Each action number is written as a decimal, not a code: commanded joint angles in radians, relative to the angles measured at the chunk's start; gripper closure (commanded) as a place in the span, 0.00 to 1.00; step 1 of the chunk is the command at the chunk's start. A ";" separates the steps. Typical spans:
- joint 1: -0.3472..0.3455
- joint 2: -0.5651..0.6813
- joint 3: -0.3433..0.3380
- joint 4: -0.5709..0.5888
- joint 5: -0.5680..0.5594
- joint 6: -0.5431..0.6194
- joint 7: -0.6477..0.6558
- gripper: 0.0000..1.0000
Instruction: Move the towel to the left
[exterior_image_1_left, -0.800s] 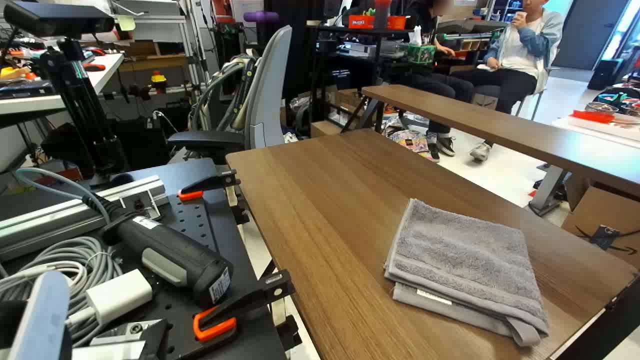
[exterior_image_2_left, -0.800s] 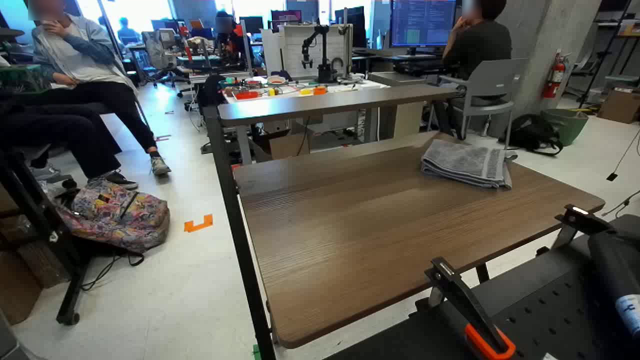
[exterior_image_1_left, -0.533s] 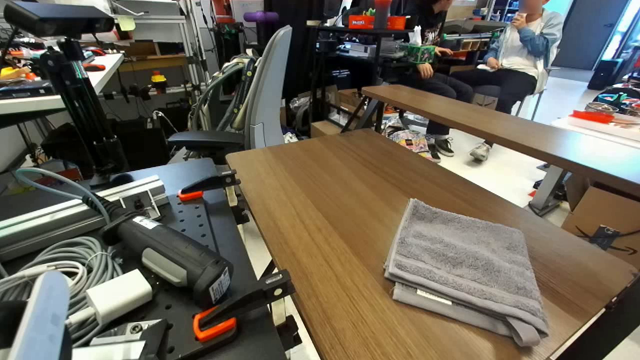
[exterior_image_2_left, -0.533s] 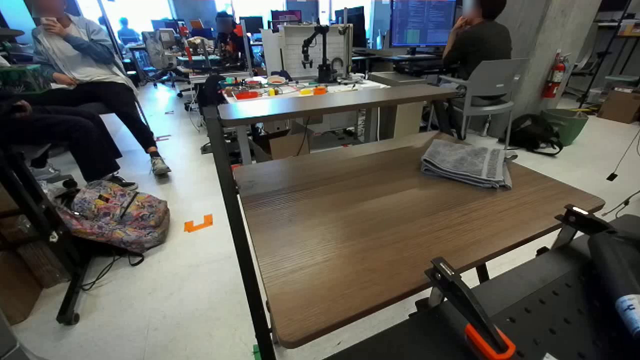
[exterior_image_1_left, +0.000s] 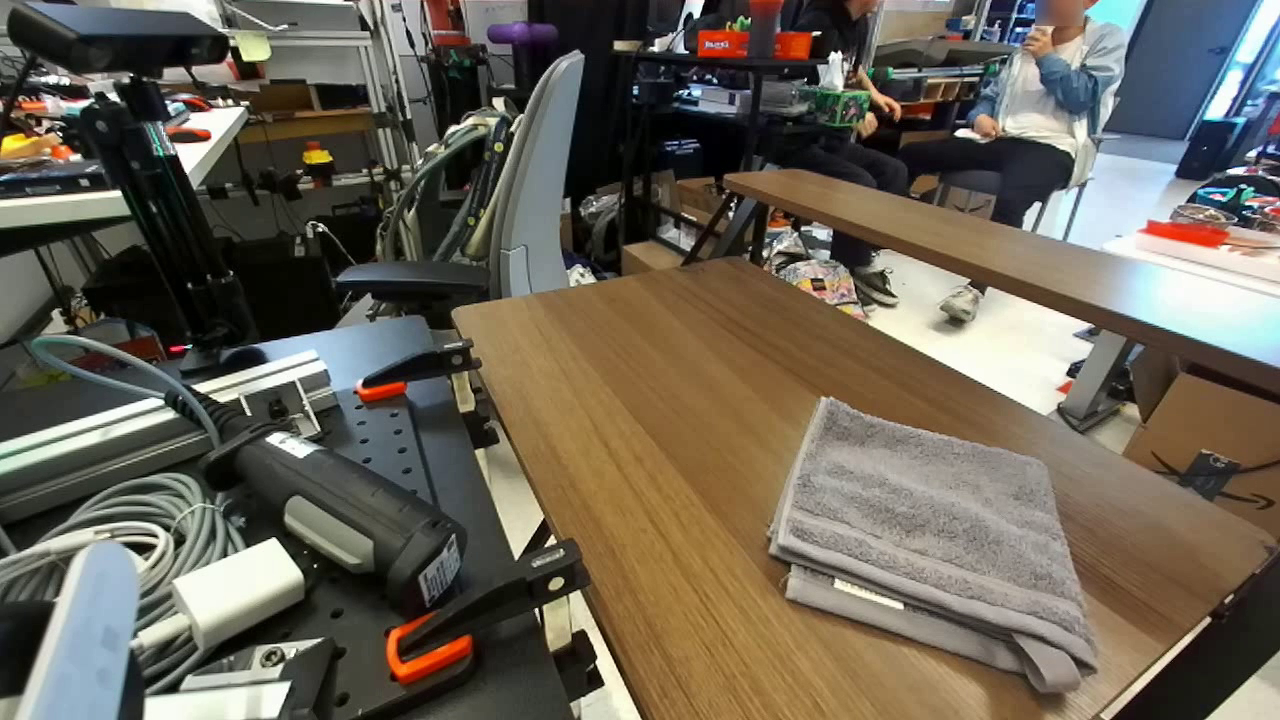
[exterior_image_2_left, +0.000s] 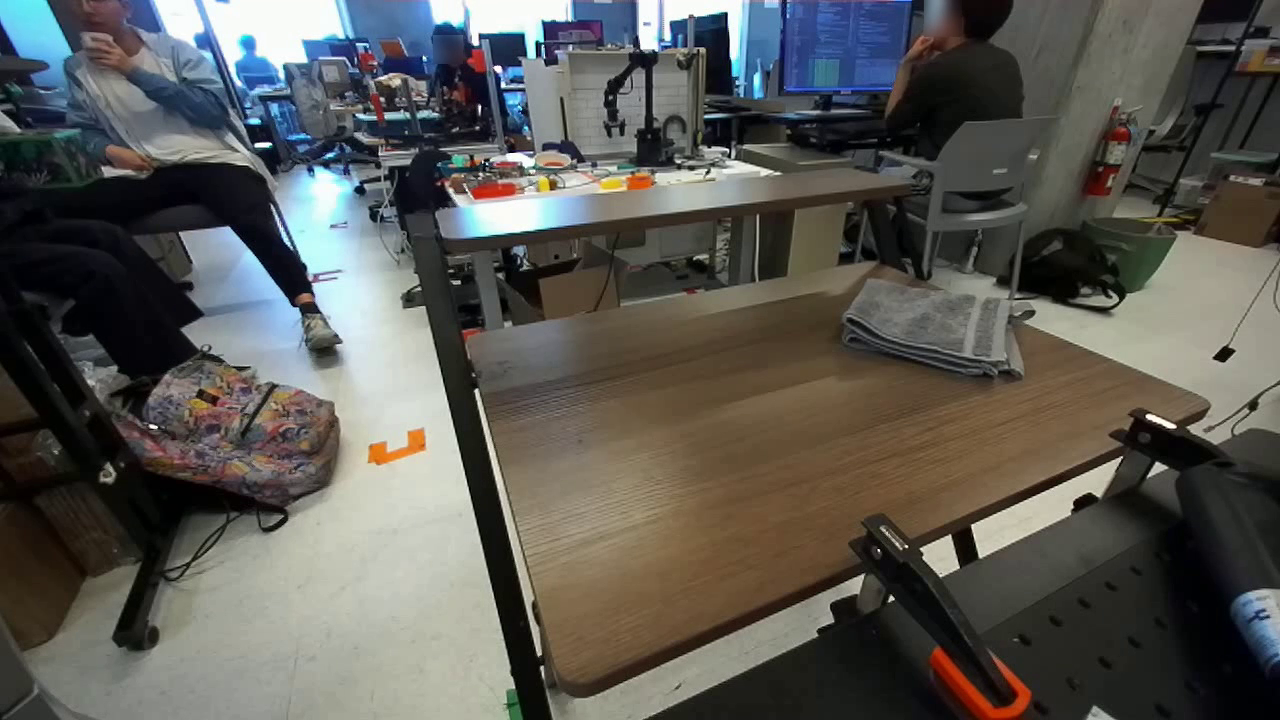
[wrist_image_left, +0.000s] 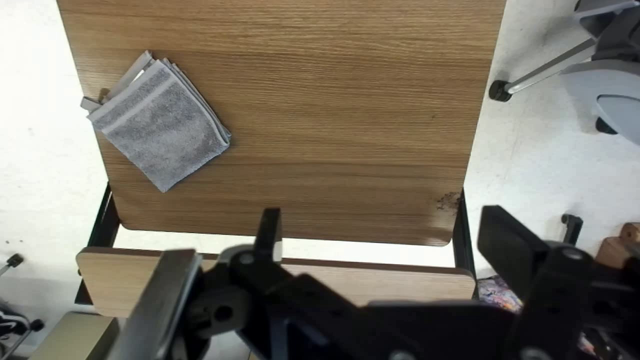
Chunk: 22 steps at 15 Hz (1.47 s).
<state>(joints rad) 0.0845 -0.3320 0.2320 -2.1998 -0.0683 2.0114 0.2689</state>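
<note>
Here, the pincer (wrist_image_left: 382, 225) is seen in the wrist view with its jaws parted wide. The folded grey towel (wrist_image_left: 162, 125) is laid on the wooden counter (wrist_image_left: 330, 120), well apart from the jaws, with one corner set at the counter's left edge in that view. In both exterior views it is seen near one end.

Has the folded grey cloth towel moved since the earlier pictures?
No. In both exterior views, the folded grey cloth towel shows no shift in any direction against the edges of the brown wood-grain tabletop.
</note>
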 joint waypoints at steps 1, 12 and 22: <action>-0.034 0.092 -0.007 0.017 -0.087 0.082 0.084 0.00; -0.095 0.436 -0.187 0.077 -0.148 0.168 0.125 0.00; -0.099 0.776 -0.396 0.201 -0.138 0.443 0.327 0.00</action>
<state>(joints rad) -0.0387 0.3453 -0.1162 -2.0507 -0.2097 2.3697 0.4880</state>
